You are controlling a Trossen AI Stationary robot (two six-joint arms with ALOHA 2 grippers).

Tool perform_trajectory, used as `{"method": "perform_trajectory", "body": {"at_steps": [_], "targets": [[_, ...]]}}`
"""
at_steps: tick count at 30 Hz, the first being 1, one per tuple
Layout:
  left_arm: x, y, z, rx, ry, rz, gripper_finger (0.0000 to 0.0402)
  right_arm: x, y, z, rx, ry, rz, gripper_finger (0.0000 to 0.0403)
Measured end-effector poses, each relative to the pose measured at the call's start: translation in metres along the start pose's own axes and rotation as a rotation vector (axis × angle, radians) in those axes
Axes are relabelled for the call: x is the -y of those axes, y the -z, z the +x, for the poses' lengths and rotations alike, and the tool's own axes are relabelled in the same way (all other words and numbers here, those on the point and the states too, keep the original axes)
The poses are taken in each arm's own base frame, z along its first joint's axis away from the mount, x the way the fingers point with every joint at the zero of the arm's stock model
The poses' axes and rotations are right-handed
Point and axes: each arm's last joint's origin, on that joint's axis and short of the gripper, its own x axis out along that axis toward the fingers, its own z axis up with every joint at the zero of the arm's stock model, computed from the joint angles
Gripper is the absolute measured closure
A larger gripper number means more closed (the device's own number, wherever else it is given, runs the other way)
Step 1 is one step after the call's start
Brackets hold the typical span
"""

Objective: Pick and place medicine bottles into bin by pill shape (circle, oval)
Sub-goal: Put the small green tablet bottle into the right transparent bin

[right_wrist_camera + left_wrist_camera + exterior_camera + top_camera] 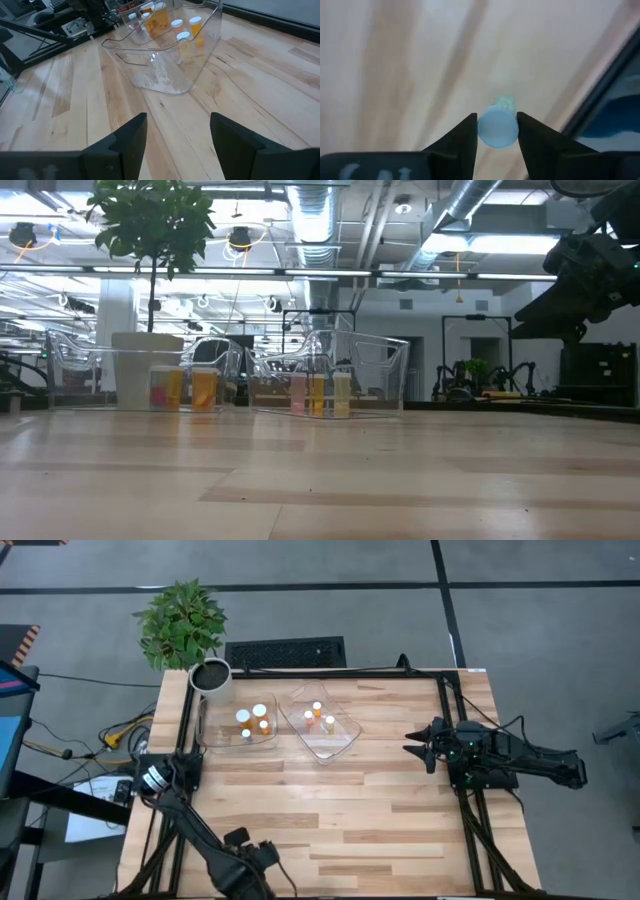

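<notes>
My left gripper (240,840) is near the table's near edge, left of the middle, and is shut on a small medicine bottle with a round white cap (497,131). Pale pills (506,102) show through the bottle's body below the cap. My right gripper (415,748) is open and empty at the table's right side, pointing toward the tubs; its own view (177,135) shows the gap. Two clear tubs stand at the far middle. The left tub (215,730) holds several amber bottles (258,712). The right tub (345,735) holds three bottles (317,710). My left gripper pinches the bottle at its white cap (485,131) between the two fingers (465,140), one on each side. The fingers come from above, pointing down. The cap faces up toward the wrist and the body hangs below it, over the wooden table.
A white plant pot (212,680) with a green plant stands at the far left corner beside the left tub. Bare wood (350,810) lies between the tubs and the near edge. Black frame rails (455,720) run along the table's sides.
</notes>
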Motion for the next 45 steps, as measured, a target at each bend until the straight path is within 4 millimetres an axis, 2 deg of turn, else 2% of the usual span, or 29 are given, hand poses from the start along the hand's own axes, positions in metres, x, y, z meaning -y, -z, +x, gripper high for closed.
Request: {"method": "perform_trajectory", "body": {"at_steps": [7, 13, 19, 24, 28, 33, 38, 45], "targets": [[-0.023, -0.041, -0.019, 0.055, -0.121, 0.056, 0.0281, 0.0, 0.0, 0.0, 0.0, 0.0, 0.0, 0.0178], [-0.053, -0.099, -0.026, 0.108, -0.193, 0.187, 0.0281, 0.0, 0.0, 0.0, 0.0, 0.0, 0.0, 0.0178], [-0.101, -0.164, -0.034, 0.154, -0.283, 0.31, 0.0281, 0.0, 0.0, 0.0, 0.0, 0.0, 0.001, 0.0178], [-0.144, -0.211, -0.055, 0.234, -0.316, 0.342, 0.0281, 0.0, 0.0, 0.0, 0.0, 0.0, 0.001, 0.0178], [-0.179, -0.241, -0.075, 0.286, -0.316, 0.332, 0.0281, 0.0, 0.0, 0.0, -0.001, 0.0, 0.001, 0.0178], [-0.22, -0.268, -0.093, 0.354, -0.291, 0.283, 0.0281, 0.0, 0.0, 0.0, 0.0, 0.0, 0.001, 0.0178], [-0.244, -0.289, -0.086, 0.378, -0.174, 0.274, 0.0281, 0.0, 0.0, 0.0, 0.0, 0.0, 0.0, 0.0178], [-0.248, -0.305, -0.044, 0.237, -0.183, 0.316, 0.0281, 0.0, 0.0, 0.0, -0.001, 0.0, -0.005, 0.0178]]}}
